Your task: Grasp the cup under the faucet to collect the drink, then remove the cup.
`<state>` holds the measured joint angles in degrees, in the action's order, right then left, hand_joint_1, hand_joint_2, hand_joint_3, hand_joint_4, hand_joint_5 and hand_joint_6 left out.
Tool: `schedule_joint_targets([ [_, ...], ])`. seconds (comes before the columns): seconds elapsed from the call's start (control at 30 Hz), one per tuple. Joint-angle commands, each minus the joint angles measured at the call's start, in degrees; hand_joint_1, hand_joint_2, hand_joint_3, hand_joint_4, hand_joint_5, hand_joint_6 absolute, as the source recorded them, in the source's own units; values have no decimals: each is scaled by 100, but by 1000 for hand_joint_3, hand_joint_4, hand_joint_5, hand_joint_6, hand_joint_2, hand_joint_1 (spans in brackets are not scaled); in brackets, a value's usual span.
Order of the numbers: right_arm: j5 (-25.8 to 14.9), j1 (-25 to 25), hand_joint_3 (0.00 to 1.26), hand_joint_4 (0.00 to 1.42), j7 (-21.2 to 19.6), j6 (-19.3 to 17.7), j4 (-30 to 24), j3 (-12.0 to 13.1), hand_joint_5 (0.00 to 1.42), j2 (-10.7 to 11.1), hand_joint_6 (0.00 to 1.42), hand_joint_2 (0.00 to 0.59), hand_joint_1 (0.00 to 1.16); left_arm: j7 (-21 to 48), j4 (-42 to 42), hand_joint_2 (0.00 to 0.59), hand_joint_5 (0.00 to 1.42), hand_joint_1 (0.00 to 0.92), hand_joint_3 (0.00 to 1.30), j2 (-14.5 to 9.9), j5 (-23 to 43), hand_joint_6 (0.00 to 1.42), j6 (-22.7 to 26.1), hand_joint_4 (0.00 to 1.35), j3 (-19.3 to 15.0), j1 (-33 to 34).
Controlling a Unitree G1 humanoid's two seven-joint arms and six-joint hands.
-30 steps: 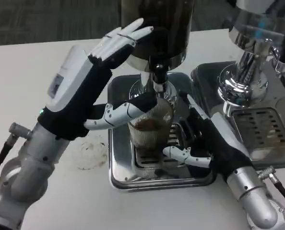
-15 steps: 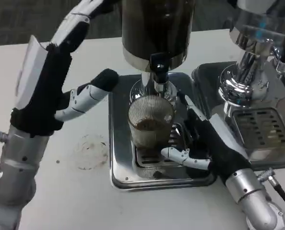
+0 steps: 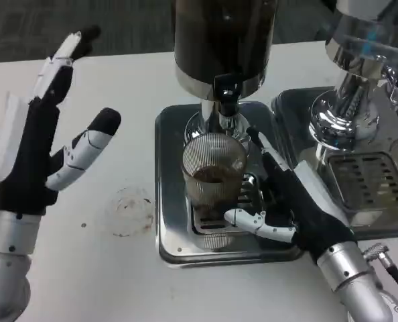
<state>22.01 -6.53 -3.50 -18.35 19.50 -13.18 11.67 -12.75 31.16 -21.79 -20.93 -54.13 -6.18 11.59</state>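
Observation:
A ribbed clear cup [image 3: 214, 176] with brown drink in its bottom stands on the steel drip tray [image 3: 170, 221], right under the faucet [image 3: 224, 102] of the dark dispenser [image 3: 222, 40]. My right hand [image 3: 283, 198] is open at the cup's right, not yet closed on it: its thumb [image 3: 252, 221] is near the cup's lower front and its fingers [image 3: 264, 149] reach along the cup's far right side. My left hand [image 3: 41, 144] is raised over the table at the far left, fingers spread, holding nothing.
A chrome machine [image 3: 350, 100] with its own grated tray [image 3: 368, 182] stands at the right, close to my right forearm. A faint wet ring [image 3: 132, 204] marks the white table left of the drip tray.
My left hand has drawn away from the dispenser and cup, swinging out to the left with its fingers spread. My right hand stays at the cup, which has not moved.

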Motion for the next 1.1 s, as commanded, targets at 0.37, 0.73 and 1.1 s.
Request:
schedule_joint_targets([
  [0.37, -94, 326, 0, 0, 175, 179, -553, -12, 0, -107, 32, 181, 632, -530, 921, 164, 106, 0, 130, -247, -721, 0, 316, 0, 441, -514],
  [0.73, -114, 343, 0, 0, 354, 252, -534, -133, 0, -184, 45, 168, 667, -575, 764, 166, 104, 0, 148, -317, -628, 0, 341, 0, 534, -958],
  [1.1, -397, -158, 0, 0, 396, -16, 242, -43, 0, -300, 72, 165, 680, -507, 596, 170, 108, 0, 155, -355, -610, 0, 395, 0, 565, -1170],
])
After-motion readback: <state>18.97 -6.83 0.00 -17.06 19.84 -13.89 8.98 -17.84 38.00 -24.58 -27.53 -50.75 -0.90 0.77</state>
